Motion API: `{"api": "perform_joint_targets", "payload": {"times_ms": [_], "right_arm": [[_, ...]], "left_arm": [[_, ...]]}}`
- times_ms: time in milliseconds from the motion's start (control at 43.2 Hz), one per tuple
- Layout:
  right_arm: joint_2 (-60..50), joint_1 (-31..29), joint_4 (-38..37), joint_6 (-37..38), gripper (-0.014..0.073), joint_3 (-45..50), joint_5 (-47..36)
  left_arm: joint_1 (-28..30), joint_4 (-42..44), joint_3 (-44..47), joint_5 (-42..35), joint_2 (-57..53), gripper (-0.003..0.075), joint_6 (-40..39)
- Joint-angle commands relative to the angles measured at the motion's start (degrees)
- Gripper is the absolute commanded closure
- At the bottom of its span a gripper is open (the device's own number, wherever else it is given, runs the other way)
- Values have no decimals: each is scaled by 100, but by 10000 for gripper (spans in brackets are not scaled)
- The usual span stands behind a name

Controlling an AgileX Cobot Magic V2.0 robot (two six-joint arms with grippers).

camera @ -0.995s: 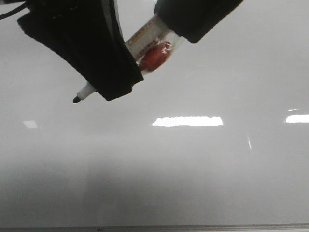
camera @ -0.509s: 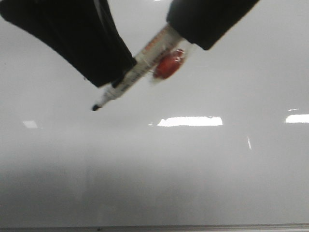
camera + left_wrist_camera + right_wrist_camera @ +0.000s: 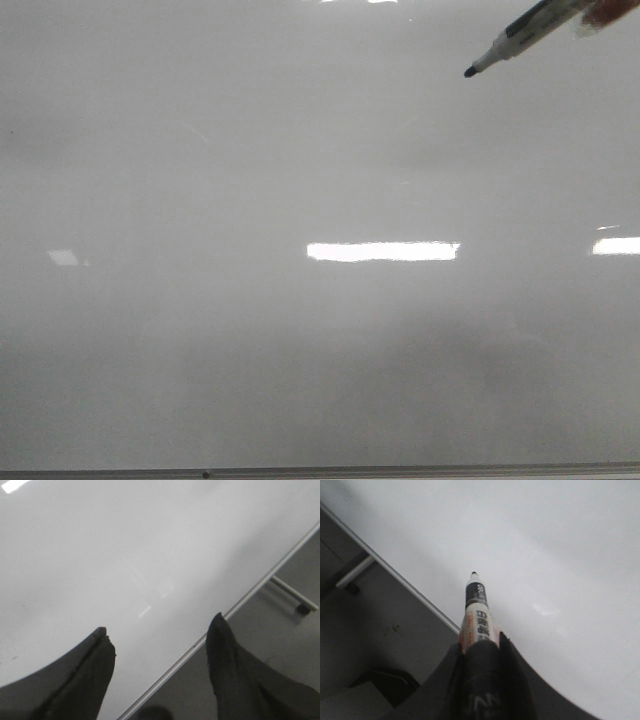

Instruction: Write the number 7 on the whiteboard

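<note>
The whiteboard (image 3: 300,380) fills the front view, glossy pale grey, and no black number 7 shows on it in any view. A marker (image 3: 510,45) with an uncapped black tip pokes in at the top right, above the board. In the right wrist view my right gripper (image 3: 480,640) is shut on the marker (image 3: 476,605), whose tip points out over the whiteboard (image 3: 545,540) near its edge. My left gripper (image 3: 160,625) is open and empty, over the whiteboard's (image 3: 100,555) edge. Neither gripper body shows in the front view.
A thin metal edge strip (image 3: 400,470) runs along the board's near side and shows in both wrist views (image 3: 240,602) (image 3: 395,575). A grey support bar (image 3: 292,595) (image 3: 352,575) lies beyond the edge. Bright light reflections (image 3: 383,251) sit on the board.
Both grippers have left the front view. The left one let go and drew off. The marker has moved up and right to the top right corner, held by the right gripper.
</note>
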Motion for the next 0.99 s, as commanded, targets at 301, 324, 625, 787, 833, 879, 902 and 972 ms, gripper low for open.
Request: {"api": "perform_joint_targets", "payload": {"times_ms": [301, 324, 625, 787, 833, 879, 902, 972], "right_arm": [[-78, 17, 845, -254, 659, 591, -1981], [-26, 23, 919, -340, 659, 591, -2099], [1136, 348, 1217, -747, 659, -147, -2662], [1738, 348, 1217, -747, 659, -565, -2834], [1871, 348, 1217, -747, 659, -655, -2858], [1990, 348, 1217, -747, 659, -734, -2895], [2062, 348, 1217, -747, 659, -762, -2900], [2215, 348, 1217, -747, 659, -837, -2980]], "left_arm": [[196, -525, 59, -530, -265, 314, -83], [196, -525, 59, -530, -265, 314, -83], [196, -525, 59, -530, -255, 314, -83], [196, -525, 59, -530, -255, 314, -83], [196, -525, 59, -530, -255, 314, -83], [196, -525, 59, -530, -255, 314, -83], [196, -525, 59, -530, -255, 314, -83], [196, -525, 59, -530, -255, 314, -83]]}}
